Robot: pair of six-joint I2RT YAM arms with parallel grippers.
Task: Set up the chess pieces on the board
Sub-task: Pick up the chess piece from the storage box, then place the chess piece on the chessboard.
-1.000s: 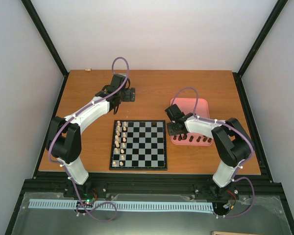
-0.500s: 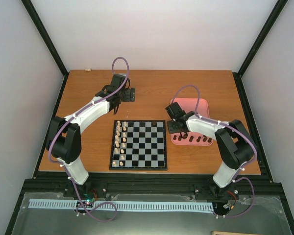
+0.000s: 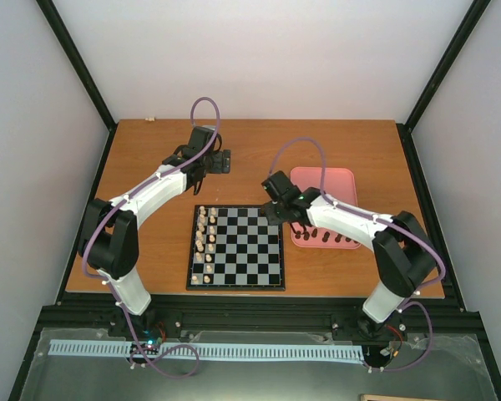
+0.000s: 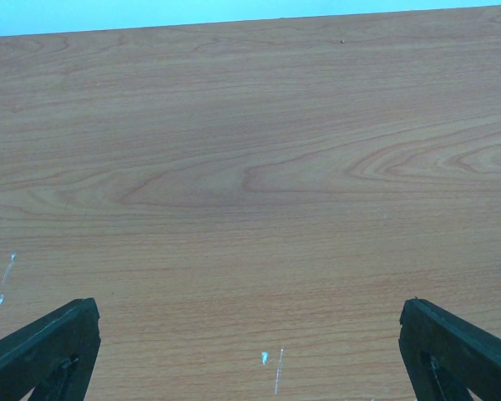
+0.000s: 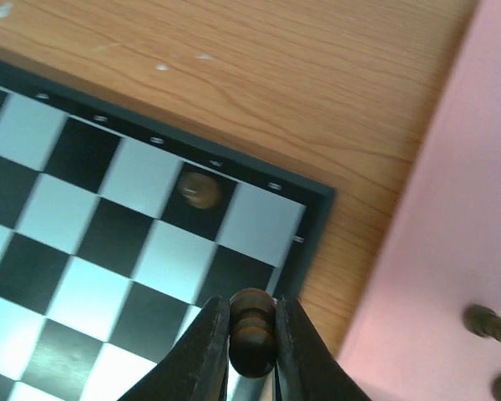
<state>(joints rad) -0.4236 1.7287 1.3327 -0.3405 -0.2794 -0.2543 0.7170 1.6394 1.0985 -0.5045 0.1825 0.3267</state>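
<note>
My right gripper (image 5: 252, 334) is shut on a dark brown chess piece (image 5: 252, 342), upright between its fingers. It hangs over the right edge of the board (image 5: 92, 251) near the far right corner. Another dark piece (image 5: 200, 190) stands on a dark square in the far row. In the top view the right gripper (image 3: 282, 219) sits at the far right corner of the board (image 3: 242, 259). More dark chess pieces (image 3: 326, 238) stand along the near side of the pink tray (image 3: 326, 180). My left gripper (image 4: 249, 309) is open over bare table, far left of the board.
Pale cream pieces (image 3: 204, 238) fill the board's two left columns. The pink tray's (image 5: 451, 251) edge lies just right of the board, with two dark pieces (image 5: 488, 322) showing in it. The left gripper (image 3: 220, 160) hangs above the table behind the board.
My right gripper closed on a dark piece in the tray, then carried it left to the board's far right corner. The left arm has not moved.
</note>
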